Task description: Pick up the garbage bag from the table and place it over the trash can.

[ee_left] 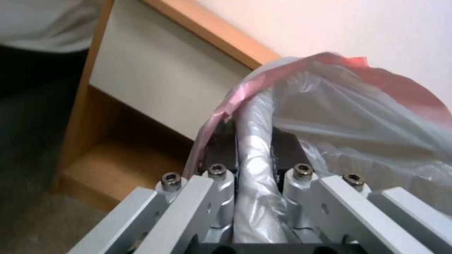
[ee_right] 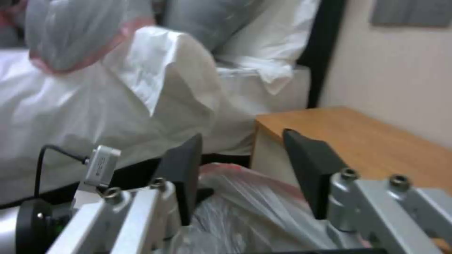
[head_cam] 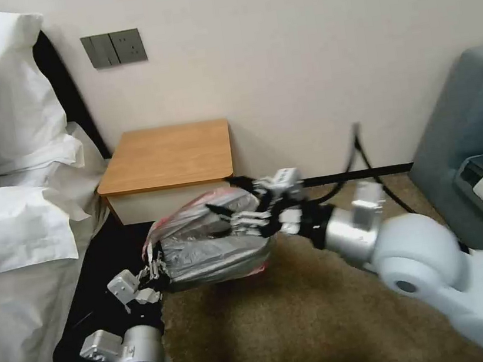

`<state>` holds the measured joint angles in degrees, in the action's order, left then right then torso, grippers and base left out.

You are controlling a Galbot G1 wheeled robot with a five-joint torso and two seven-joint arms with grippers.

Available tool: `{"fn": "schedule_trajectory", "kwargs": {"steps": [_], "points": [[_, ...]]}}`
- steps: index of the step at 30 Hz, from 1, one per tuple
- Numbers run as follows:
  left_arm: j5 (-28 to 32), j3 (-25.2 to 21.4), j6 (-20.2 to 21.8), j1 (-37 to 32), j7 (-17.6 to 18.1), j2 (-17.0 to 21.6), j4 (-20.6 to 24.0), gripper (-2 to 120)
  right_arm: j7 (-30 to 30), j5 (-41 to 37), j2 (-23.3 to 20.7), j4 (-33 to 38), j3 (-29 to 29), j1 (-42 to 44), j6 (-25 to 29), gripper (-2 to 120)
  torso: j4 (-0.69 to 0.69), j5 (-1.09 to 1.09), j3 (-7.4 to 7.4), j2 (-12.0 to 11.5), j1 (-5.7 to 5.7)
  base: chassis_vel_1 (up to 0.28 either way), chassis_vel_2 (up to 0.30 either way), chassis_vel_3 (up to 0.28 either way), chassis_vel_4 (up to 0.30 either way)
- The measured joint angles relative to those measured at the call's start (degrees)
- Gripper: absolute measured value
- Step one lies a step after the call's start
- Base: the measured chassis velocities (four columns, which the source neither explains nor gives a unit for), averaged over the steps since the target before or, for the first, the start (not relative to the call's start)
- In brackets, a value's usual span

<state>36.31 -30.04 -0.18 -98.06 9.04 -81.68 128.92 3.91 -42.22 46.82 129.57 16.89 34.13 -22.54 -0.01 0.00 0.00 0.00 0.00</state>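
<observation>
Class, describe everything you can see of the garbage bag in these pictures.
The garbage bag is thin, crinkled, translucent grey plastic with a pinkish-red rim. It is off the table, spread low in front of it above the brown carpet. The left gripper is shut on a bunched fold at one end. The right gripper sits at the other end, its dark fingers spread apart over the plastic.

no readable text, label or number shows on anything here.
</observation>
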Motion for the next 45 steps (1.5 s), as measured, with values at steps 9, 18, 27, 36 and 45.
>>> {"fn": "schedule_trajectory", "kwargs": {"steps": [9, 18, 27, 36, 45], "points": [[-8.9, -1.8, -1.9, -1.5, -3.9, 0.5, 0.0, 9, 6.1, 3.4, 7.0, -8.9, 17.7, -20.2, -12.2, 9, 0.02, -0.01, 0.0, 0.0, 0.0, 0.0, 0.0, 0.0, 0.0], [-11.4, -2.6, -2.5, -2.3, -4.6, 0.2, 1.0, 9, 6.7, 7.9, 13.3, -15.0, 23.9, -26.3, -18.6, 0, 0.02, -0.01, 0.0, 0.0, 0.0, 0.0, 0.0, 0.0, 0.0], [-9.6, -2.5, -2.3, -2.3, -4.5, -0.4, 2.0, 9, 0.1, 9.7, 15.3, -18.5, 28.7, -26.8, -19.7, 0, 0.01, 0.0, 0.0, 0.0, 0.0, 0.0, 0.0, 0.0, 0.0], [-9.0, -2.4, -2.2, -2.6, -4.4, -0.8, 3.5, 9, -1.0, 12.7, 17.3, -25.8, 31.4, -26.2, -19.5, 0, 0.01, 0.0, 0.0, 0.0, 0.0, 0.0, 0.0, 0.0, 0.0], [-9.5, -1.7, -2.3, -2.9, -4.5, -1.1, 3.7, 9, -1.5, 14.7, 18.2, -29.5, 31.8, -25.9, -19.4, 0, 0.01, 0.0, 0.0, 0.0, 0.0, 0.0, 0.0, 0.0, 0.0]]}}
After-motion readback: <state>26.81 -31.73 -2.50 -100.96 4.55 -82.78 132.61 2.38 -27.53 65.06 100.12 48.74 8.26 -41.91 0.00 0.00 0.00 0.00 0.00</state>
